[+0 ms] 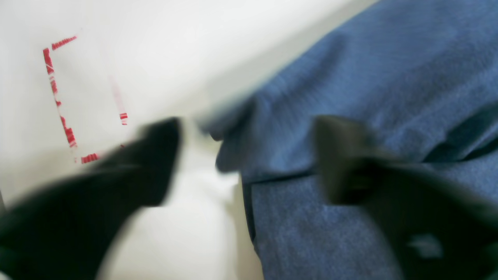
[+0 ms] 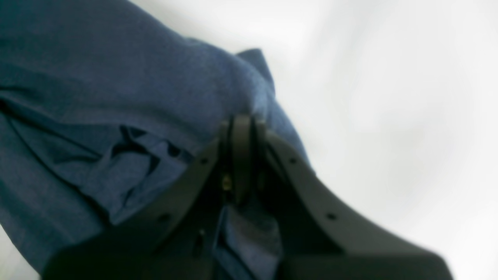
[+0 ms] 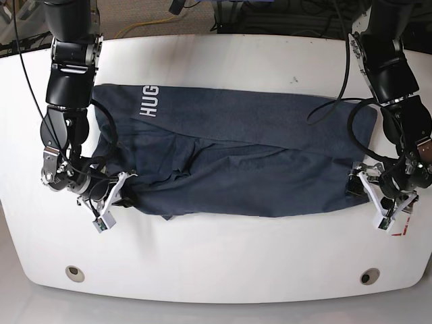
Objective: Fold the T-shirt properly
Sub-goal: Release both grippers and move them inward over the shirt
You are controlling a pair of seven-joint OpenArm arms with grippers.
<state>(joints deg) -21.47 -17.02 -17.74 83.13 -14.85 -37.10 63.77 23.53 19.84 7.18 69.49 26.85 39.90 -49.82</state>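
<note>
The dark blue T-shirt [image 3: 236, 155] lies spread across the white table [image 3: 223, 250], its white lettering [image 3: 148, 101] near the back left. It is partly folded, with rumpled layers on the left. At the shirt's right edge, my left gripper [image 1: 247, 155] stands open. Its two black fingers [image 1: 155, 155] straddle a blurred corner of the cloth [image 1: 229, 151] without pinching it. In the base view that gripper [image 3: 361, 185] sits at the shirt's right hem. My right gripper [image 2: 241, 128] is shut on the T-shirt [image 2: 116, 97] at its front left corner [image 3: 123, 183], with fabric bunched beside the jaws.
Red tape marks [image 1: 58, 97] outline a box on the table just right of the shirt [image 3: 405, 229]. Two round holes [image 3: 75, 273] [image 3: 369, 276] sit near the table's front edge. Cables run along the back behind both arms.
</note>
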